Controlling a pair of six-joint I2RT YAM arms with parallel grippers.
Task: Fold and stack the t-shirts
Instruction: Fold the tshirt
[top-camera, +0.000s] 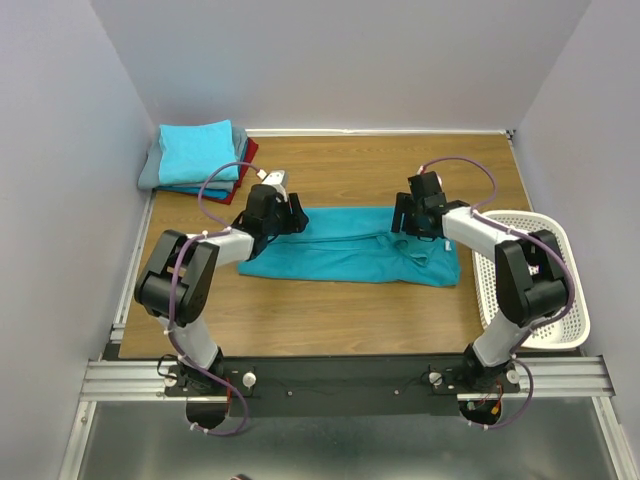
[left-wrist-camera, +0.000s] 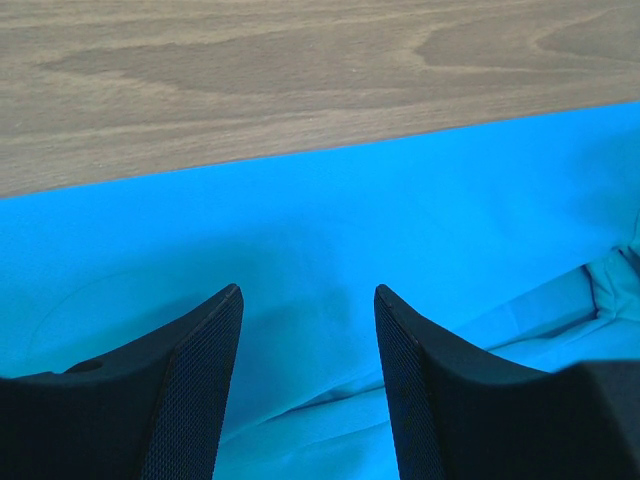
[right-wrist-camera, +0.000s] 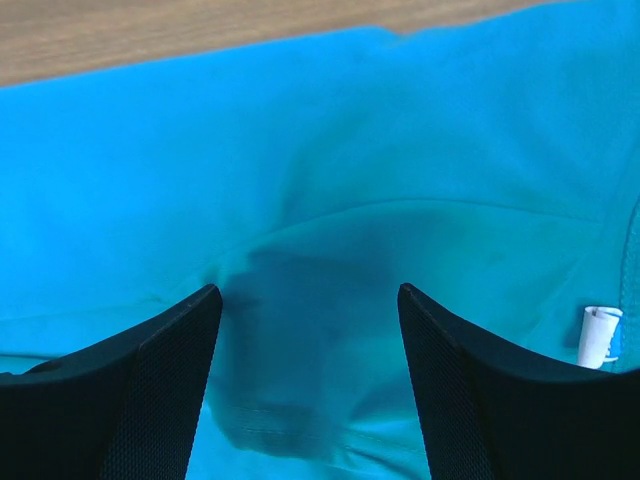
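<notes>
A teal-blue t-shirt (top-camera: 350, 255) lies folded lengthwise into a long strip across the middle of the wooden table. My left gripper (top-camera: 291, 216) is open, low over the strip's left end near its far edge; the left wrist view shows the cloth (left-wrist-camera: 330, 240) between the spread fingers (left-wrist-camera: 205, 370). My right gripper (top-camera: 410, 222) is open over the right end; the right wrist view shows a sleeve fold (right-wrist-camera: 330, 320) and a white neck label (right-wrist-camera: 598, 335). A stack of folded t-shirts (top-camera: 198, 155), light turquoise on top of grey and dark red, sits at the far left corner.
A white perforated plastic basket (top-camera: 540, 275) stands at the table's right edge, close to the right arm. Walls close in the table at the left, back and right. Bare wood (top-camera: 330, 310) lies in front of the shirt.
</notes>
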